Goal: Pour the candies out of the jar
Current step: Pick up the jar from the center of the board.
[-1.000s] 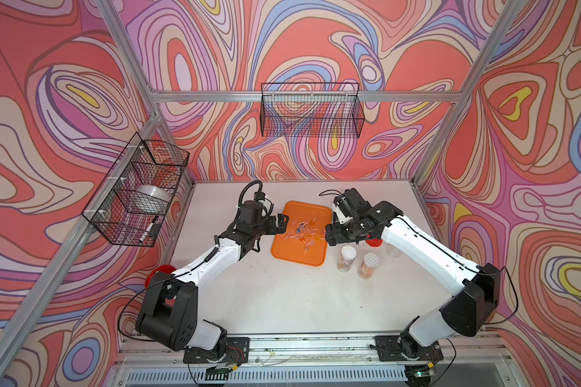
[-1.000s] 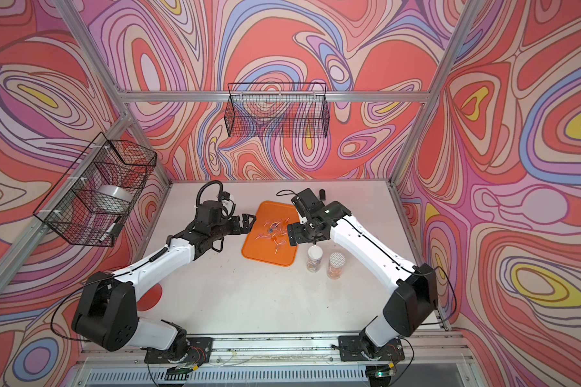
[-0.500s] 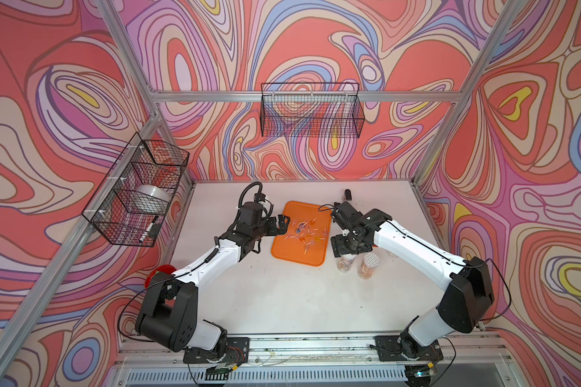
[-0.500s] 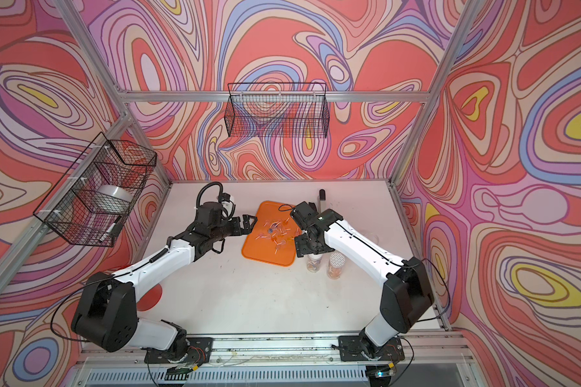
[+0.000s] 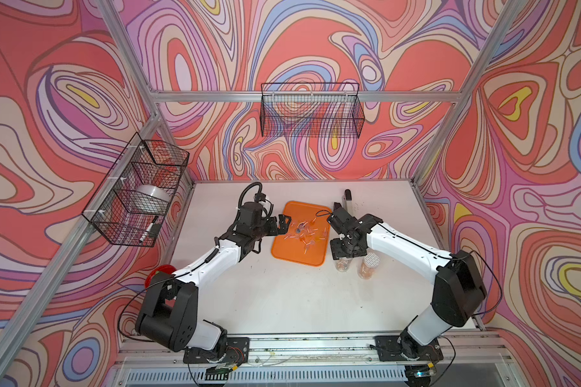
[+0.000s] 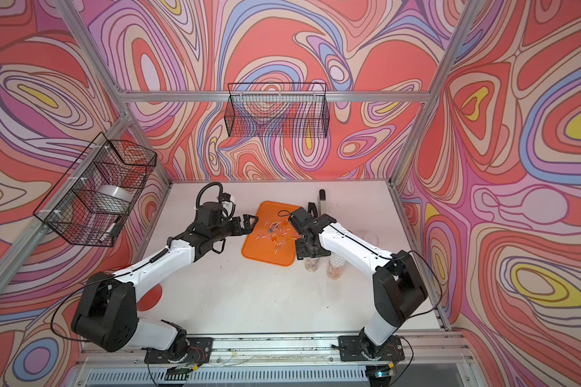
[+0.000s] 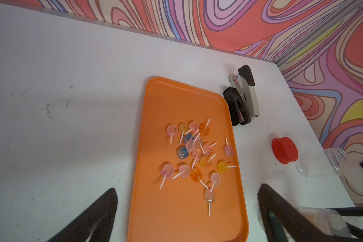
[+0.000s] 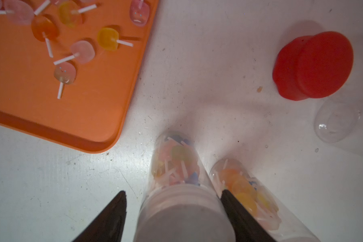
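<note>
Two clear jars of candies stand right of the orange tray (image 5: 282, 254). The nearer jar (image 8: 176, 167), also seen in both top views (image 5: 342, 264) (image 6: 312, 264), has my right gripper (image 8: 173, 191) (image 5: 348, 249) straddling its neck from above. The jaws are open: one finger lies against the jar in the gap to the second jar (image 8: 243, 188), the other stands clear of it. Several loose candies (image 7: 195, 150) (image 5: 304, 233) lie on the tray. My left gripper (image 7: 188, 187) (image 5: 284, 224) hangs open and empty over the tray's left edge.
A red lid (image 8: 314, 67) and an empty clear jar standing upright are right of the tray. A stapler (image 7: 243, 98) rests by the tray's back right corner. A red disc (image 5: 160, 271) sits by the left arm's base. Wire baskets hang on the walls.
My right gripper has moved from over the tray's right edge toward me and down onto the nearer jar, its jaws narrowing. The left arm has not moved.
</note>
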### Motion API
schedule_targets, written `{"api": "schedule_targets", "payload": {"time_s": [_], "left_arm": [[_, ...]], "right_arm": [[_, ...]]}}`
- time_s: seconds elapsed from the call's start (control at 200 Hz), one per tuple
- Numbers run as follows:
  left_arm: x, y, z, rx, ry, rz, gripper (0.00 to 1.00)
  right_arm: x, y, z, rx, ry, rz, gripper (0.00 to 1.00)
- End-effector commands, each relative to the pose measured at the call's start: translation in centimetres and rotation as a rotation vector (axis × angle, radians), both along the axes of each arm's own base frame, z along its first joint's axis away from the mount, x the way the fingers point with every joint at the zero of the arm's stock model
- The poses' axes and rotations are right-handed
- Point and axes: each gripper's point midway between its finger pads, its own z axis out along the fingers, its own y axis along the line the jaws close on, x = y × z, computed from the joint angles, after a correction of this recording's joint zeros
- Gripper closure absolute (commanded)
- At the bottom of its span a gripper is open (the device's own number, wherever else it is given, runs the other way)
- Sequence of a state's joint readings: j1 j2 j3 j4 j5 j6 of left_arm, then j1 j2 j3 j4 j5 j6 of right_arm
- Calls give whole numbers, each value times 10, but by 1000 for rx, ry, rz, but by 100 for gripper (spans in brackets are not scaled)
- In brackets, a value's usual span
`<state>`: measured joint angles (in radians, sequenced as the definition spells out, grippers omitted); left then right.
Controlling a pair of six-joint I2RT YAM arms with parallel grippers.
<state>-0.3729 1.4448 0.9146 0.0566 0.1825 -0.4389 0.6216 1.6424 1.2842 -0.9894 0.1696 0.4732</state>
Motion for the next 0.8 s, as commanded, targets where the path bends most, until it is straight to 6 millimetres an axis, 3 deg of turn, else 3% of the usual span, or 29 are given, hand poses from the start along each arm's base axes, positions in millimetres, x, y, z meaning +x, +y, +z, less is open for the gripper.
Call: {"api": "schedule_targets", "payload": {"time_s": [0.0, 0.285, 0.436, 0.601, 0.791], "left_arm": [[-1, 8, 8, -11, -25, 39, 0], [-1, 14, 14, -4, -46, 72, 0], [-3, 9, 16, -23, -58, 39, 0], [-8, -1, 25, -24, -95, -42, 0], [-16, -17, 41, -65, -122, -147, 0]], "right_arm": [[1, -1, -10, -19, 2, -14, 31], [2, -2, -20, -31, 14, -21, 37], [5, 0, -15, -29, 3, -11, 52], [21, 15, 22, 49, -82, 46, 56], [48, 53, 77, 242, -162, 209, 58]]}}
